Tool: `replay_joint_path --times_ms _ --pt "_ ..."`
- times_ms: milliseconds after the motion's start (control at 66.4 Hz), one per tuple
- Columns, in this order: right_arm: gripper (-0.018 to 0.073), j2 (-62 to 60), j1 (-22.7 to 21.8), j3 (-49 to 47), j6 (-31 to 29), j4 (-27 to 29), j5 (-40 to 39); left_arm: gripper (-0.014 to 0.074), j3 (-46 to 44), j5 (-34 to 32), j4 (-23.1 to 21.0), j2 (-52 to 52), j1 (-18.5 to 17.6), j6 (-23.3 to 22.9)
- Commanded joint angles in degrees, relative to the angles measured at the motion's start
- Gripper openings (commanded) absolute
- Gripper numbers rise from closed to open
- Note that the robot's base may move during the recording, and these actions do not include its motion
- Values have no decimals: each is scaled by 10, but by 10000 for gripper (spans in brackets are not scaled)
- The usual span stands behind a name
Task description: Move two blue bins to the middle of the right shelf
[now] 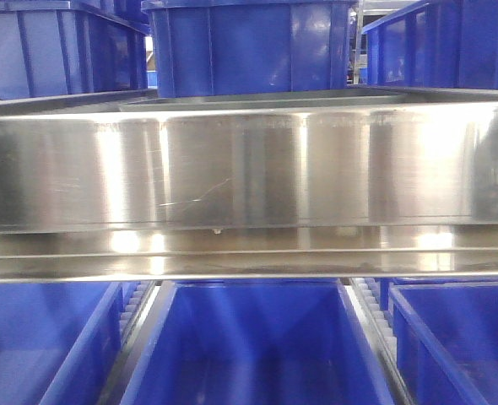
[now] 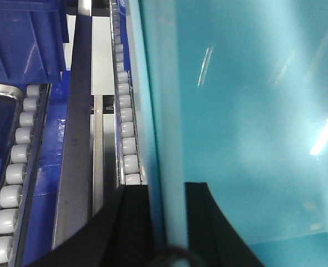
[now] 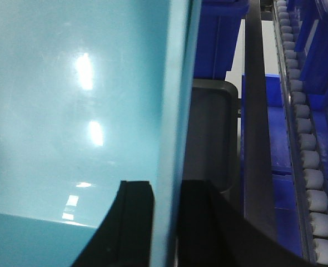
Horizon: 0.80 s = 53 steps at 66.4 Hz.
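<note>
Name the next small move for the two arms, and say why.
Probably draw the bin straight back, both arms in step. The left gripper and right gripper each seem shut across a bin wall, and rollers run close beside it, so any sideways drift or uneven pull could jam it.

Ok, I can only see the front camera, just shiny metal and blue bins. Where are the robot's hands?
Observer: The left gripper has one finger on each side of a bin wall.
Operator: And the other hand?
Observer: The right gripper pinches a bin wall the same way.
Operator: Is anything next to them?
Observer: A row of little white rollers runs along beside the bin in the left wrist view.
</note>
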Motion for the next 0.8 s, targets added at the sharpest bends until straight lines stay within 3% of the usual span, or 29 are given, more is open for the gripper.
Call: replay_joint_path --times_ms 0,783 --pt "-165 -11 -3 -11 -10 -20 -32 -111 -10 -54 32 -12 1 6" --pt "-165 -11 -3 -11 -10 -20 -32 -111 -10 -55 34 -12 1 6"
